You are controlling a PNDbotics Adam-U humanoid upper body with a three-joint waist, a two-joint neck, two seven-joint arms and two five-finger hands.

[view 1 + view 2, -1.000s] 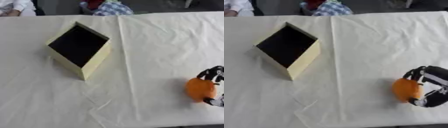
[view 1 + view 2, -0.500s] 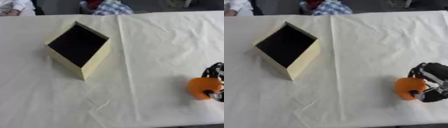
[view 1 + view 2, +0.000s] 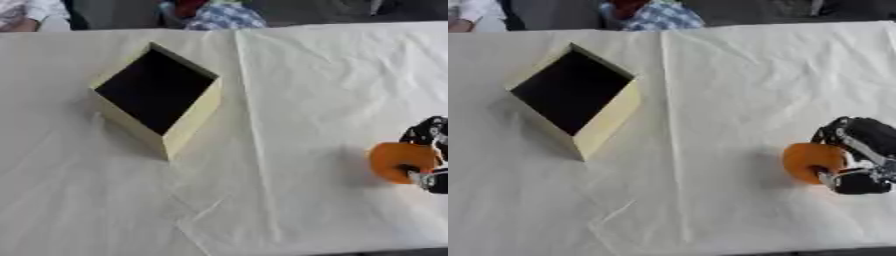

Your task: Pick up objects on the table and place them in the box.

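While its fingers curl round the orange (image 3: 809,161) object, the right hand (image 3: 859,156) rests on the white tablecloth (image 3: 710,100).

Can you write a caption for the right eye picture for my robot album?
Robot's right hand curls around an orange object on the white cloth, far from the open box.

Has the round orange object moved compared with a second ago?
Yes, slightly: the round orange object, held in the right hand, has shifted upward in the picture.
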